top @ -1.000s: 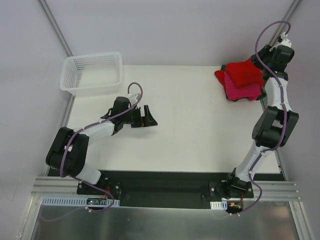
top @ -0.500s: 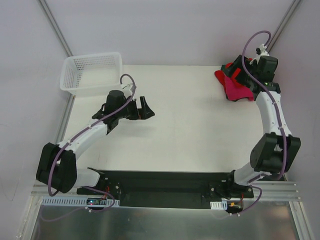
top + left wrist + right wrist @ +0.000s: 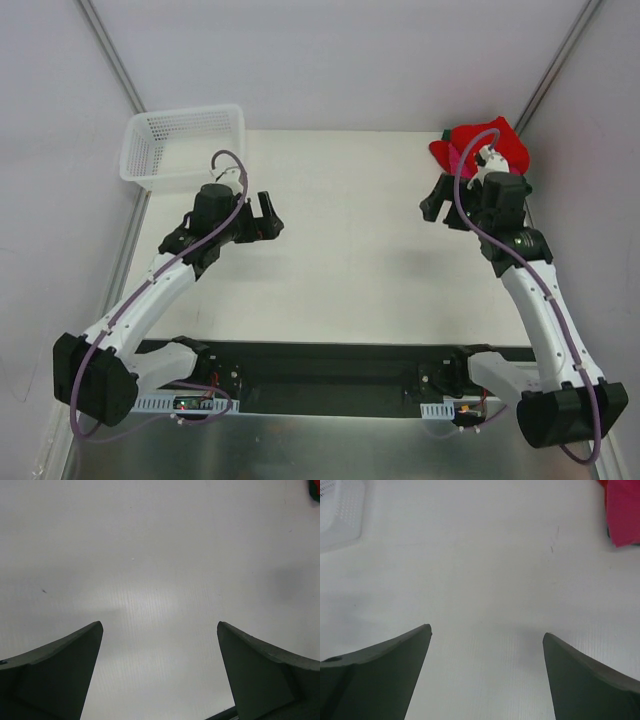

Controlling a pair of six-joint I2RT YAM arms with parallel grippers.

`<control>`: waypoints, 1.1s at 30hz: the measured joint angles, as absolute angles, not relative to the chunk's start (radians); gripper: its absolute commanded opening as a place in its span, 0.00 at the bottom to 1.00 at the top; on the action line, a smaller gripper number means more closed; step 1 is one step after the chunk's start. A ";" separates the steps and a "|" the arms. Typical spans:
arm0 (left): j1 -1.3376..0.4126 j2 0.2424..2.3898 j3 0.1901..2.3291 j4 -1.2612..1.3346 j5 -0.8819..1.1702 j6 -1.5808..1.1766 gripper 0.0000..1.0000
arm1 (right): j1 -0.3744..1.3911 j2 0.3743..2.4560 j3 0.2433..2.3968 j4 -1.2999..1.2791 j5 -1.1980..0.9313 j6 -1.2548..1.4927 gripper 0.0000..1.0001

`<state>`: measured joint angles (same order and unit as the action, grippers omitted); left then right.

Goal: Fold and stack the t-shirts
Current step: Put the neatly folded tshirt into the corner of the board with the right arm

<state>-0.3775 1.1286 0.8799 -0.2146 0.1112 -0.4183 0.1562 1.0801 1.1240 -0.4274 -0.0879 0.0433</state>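
Jaws apart, empty, on left gripper (image 3: 270, 216) and right gripper (image 3: 431, 199), above table (image 3: 350, 240). Red, pink t-shirts (image 3: 488, 141) piled far-right corner; count unclear behind arm.

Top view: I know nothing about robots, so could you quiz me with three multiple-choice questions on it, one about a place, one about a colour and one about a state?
1. Where is the basket?
A) at the far left corner of the table
B) at the far right corner
C) between the arm bases

2. What colour is the top shirt?
A) blue
B) red
C) yellow

3. How are the left gripper and the right gripper?
A) both shut on a shirt
B) the left one holds the basket
C) both open and empty

Answers:
1 A: the basket sits at the far left corner.
2 B: bright red cloth shows on top at the far right corner.
3 C: both wrist views show wide jaws with nothing between them.
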 measured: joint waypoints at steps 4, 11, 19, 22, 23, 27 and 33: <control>-0.378 1.044 0.842 -0.228 0.047 -0.417 0.99 | 0.183 0.953 0.977 -0.455 -0.014 0.013 0.96; -0.378 0.991 0.765 -0.245 -0.013 -0.419 0.99 | 0.196 0.814 0.865 -0.479 0.079 -0.020 0.96; -0.378 0.978 0.753 -0.253 -0.063 -0.422 0.99 | 0.200 0.759 0.774 -0.471 0.100 -0.020 0.96; -0.378 0.970 0.753 -0.253 -0.081 -0.422 0.99 | 0.202 0.770 0.770 -0.467 0.102 -0.020 0.96; -0.378 0.969 0.753 -0.253 -0.086 -0.422 0.99 | 0.202 0.775 0.770 -0.463 0.102 -0.020 0.96; -0.378 0.968 0.752 -0.253 -0.090 -0.422 0.99 | 0.212 0.796 0.770 -0.456 0.105 -0.020 0.96; -0.377 0.968 0.752 -0.253 -0.091 -0.422 0.99 | 0.222 0.800 0.770 -0.453 0.120 -0.027 0.96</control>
